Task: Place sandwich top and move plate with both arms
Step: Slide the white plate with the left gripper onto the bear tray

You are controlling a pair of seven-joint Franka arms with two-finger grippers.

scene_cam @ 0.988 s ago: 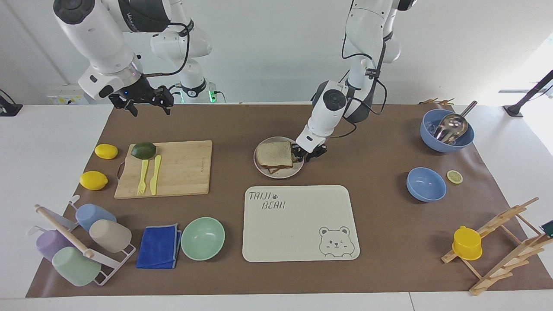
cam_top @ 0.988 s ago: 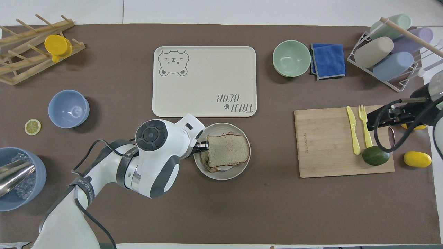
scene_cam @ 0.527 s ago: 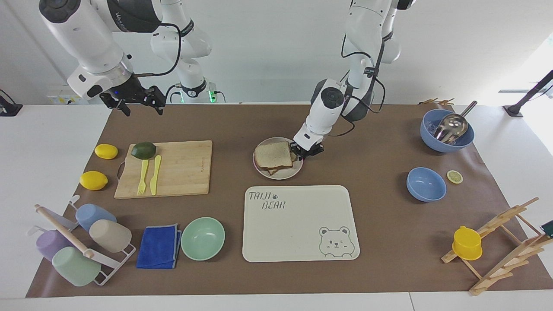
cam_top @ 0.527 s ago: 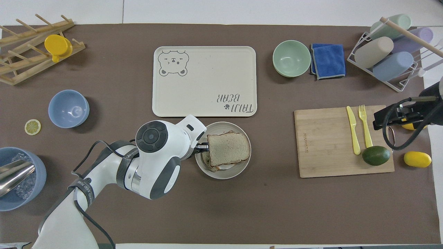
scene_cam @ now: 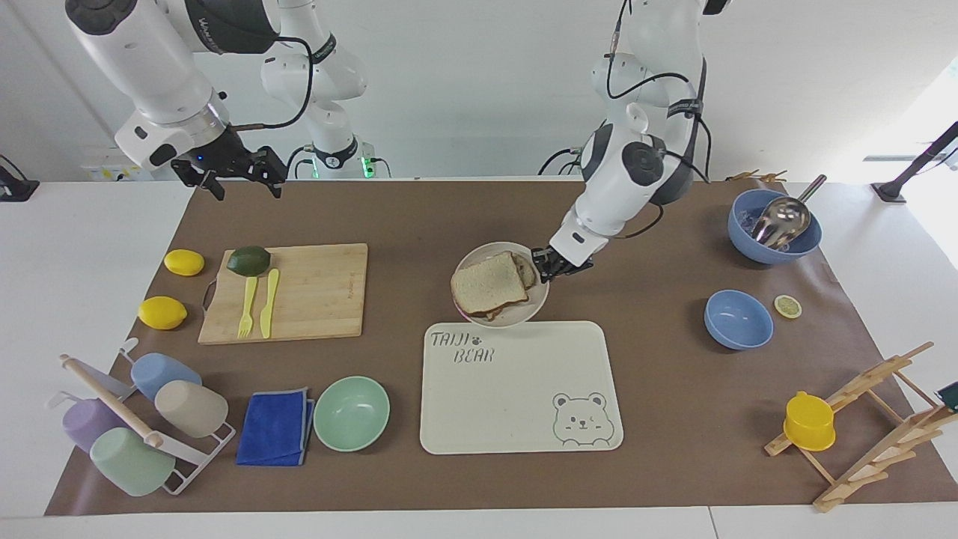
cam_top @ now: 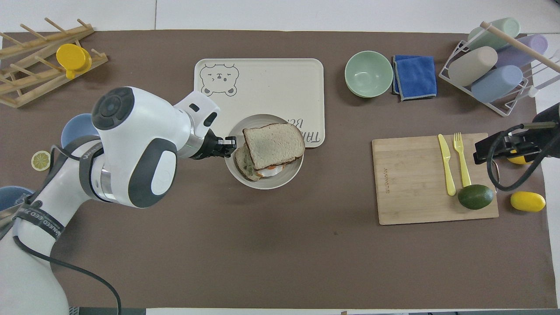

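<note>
The sandwich top, a plain white bread slice, lies on the sandwich's lower layers on the small round plate. My left gripper is shut on the plate's rim at the side toward the left arm's end of the table. It holds the plate tilted in the air, over the tray's edge that lies closest to the robots. My right gripper waits open and empty in the air above the mat near the cutting board.
The cream bear-print tray lies under and past the plate. A mint bowl and blue cloth sit beside it. A cutting board holds an avocado, fork and knife. Two blue bowls stand toward the left arm's end.
My left gripper closed on the plate's rim, then lifted the plate with the sandwich off the table and carried it toward the tray. The right gripper drew back slightly.
</note>
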